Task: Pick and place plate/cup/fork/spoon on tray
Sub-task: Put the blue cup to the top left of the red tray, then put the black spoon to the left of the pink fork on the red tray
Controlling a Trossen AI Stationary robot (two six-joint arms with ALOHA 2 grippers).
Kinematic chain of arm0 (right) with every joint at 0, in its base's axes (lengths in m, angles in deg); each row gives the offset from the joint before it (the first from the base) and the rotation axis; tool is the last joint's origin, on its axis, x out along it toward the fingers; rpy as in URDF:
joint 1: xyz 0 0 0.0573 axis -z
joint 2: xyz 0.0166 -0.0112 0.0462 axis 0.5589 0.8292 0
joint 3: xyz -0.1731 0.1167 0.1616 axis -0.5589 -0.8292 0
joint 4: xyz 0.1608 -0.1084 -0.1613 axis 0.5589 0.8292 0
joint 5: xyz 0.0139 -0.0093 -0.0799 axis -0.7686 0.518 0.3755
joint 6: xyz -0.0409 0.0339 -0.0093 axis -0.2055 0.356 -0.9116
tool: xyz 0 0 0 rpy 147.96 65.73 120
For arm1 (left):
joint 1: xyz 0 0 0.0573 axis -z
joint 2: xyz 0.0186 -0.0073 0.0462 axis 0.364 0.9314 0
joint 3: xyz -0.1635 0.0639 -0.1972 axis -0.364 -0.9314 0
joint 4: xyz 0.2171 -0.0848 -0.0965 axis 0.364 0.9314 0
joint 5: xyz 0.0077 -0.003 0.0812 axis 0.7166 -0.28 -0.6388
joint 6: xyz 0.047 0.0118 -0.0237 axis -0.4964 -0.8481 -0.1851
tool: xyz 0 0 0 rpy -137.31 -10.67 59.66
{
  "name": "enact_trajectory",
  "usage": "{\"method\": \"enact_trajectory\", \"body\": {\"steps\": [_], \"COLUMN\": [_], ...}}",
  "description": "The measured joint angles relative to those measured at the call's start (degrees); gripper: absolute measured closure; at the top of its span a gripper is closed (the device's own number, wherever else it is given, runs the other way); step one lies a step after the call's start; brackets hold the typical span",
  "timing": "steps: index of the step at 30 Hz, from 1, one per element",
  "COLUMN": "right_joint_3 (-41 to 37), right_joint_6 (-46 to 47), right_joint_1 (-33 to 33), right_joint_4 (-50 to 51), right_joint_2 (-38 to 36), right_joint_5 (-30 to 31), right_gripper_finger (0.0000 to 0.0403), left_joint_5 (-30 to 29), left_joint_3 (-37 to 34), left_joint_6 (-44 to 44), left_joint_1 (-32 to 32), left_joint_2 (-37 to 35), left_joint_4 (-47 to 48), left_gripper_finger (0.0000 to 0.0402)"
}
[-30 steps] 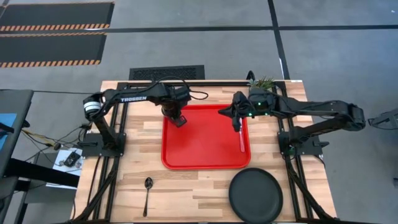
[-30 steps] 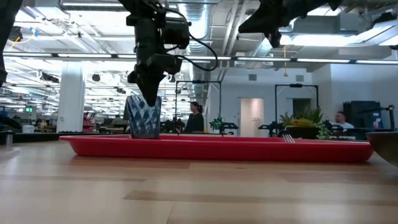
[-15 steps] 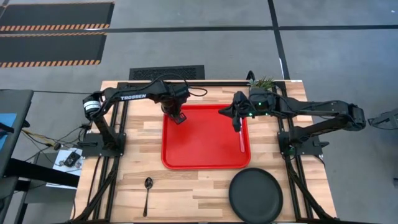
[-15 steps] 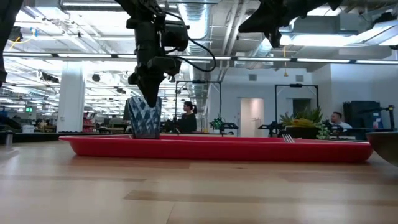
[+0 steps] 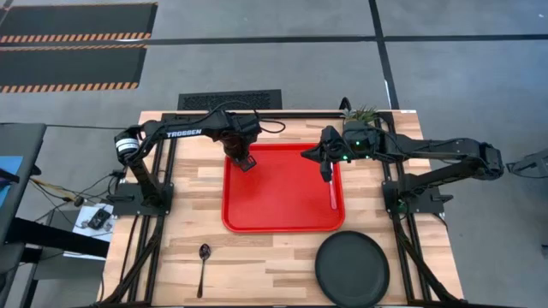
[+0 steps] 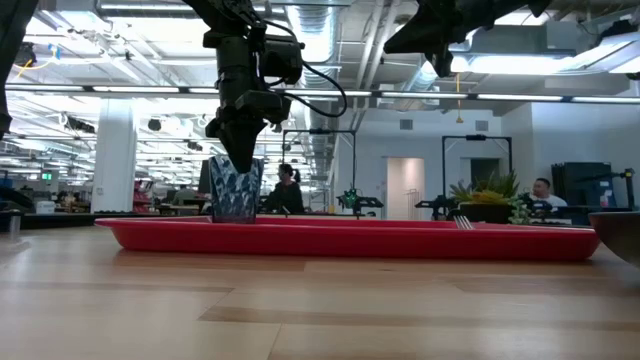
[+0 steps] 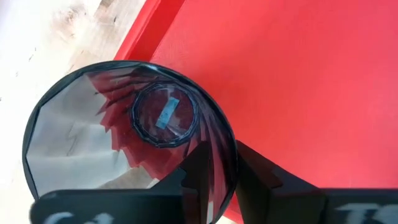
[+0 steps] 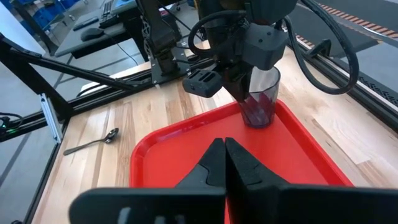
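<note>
The translucent dark cup [image 5: 246, 161] stands upright at the far left corner of the red tray [image 5: 282, 205]. It also shows in the low view [image 6: 236, 190] and the right wrist view [image 8: 260, 99]. My left gripper [image 5: 242, 157] is slightly open at its rim. The pink fork [image 5: 333, 193] lies flat on the tray's floor along its right rim. My right gripper [image 5: 326, 174] hovers above the fork's far end, shut and empty [image 8: 222, 144]. The black plate [image 5: 352, 269] and the dark spoon [image 5: 203, 266] lie on the table near its front edge. My left gripper is opening around the cup's wall at the rim [image 7: 229, 163], one finger [image 7: 194, 182] inside the cup and one [image 7: 258, 175] outside. The fingers come from above, pointing down. The cup is upright with its base [image 8: 257, 122] at the tray's floor; whether it touches, I cannot tell.
A small potted green plant [image 5: 363, 115] stands at the table's far right, behind my right arm. Bare red floor fills the tray's middle and near half. People show in the room beyond the table in the low view [image 6: 287, 187].
My left gripper has opened a little at the cup, which stays upright at the tray's far left corner.
</note>
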Motion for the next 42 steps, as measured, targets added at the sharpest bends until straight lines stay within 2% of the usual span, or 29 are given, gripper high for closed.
{"method": "enact_trajectory", "body": {"steps": [11, 21, 27, 35, 42], "right_joint_3": [0.0, 0.0, 0.0, 0.0, 0.0], "right_joint_6": [0.0, -0.1, -0.1, 0.2, 2.4], "right_joint_1": [0.0, 0.1, 0.1, 0.8, 1.7], "right_joint_4": [1.7, 2.1, 2.2, 2.6, 4.0], "right_joint_2": [0.0, 0.0, 0.0, 0.0, 0.0], "right_joint_5": [0.0, -0.1, 0.0, -0.1, -0.2], "right_gripper_finger": [0.0385, 0.0365, 0.0364, 0.0364, 0.0380], "left_joint_5": [0.3, 1.0, 0.4, -3.4, -7.3], "left_joint_3": [0.0, 0.0, 0.0, 0.0, -0.6], "left_joint_6": [0.0, 0.7, 2.4, 3.7, 7.0], "left_joint_1": [0.0, 0.0, 0.0, 0.4, 5.4], "left_joint_2": [-0.2, -0.9, -4.8, -13.9, -21.3], "left_joint_4": [1.1, 1.1, 0.7, 0.7, -0.4], "left_gripper_finger": [0.0305, 0.0293, 0.0293, 0.0294, 0.0316]}}
